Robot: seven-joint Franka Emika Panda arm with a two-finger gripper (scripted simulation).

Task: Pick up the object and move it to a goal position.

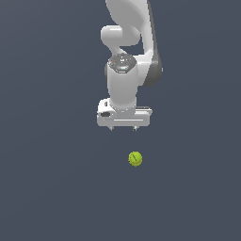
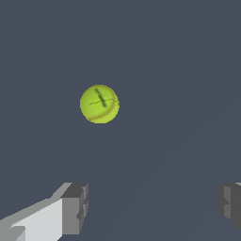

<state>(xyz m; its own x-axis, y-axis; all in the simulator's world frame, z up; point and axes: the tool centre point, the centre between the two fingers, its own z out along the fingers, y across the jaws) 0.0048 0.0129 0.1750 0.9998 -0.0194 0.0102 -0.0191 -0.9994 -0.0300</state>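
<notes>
Panda arm (image 1: 129,56) hangs over the plain dark surface (image 1: 47,188). Claw (image 2: 150,207) empty, its two fingers (image 2: 75,207) spread wide apart. Tennis ball (image 1: 135,158) lies free on the surface, near the claw but apart from it, not between the fingers.

Risk: straight descent misses; a finger clipping the ball sends it rolling off.
</notes>
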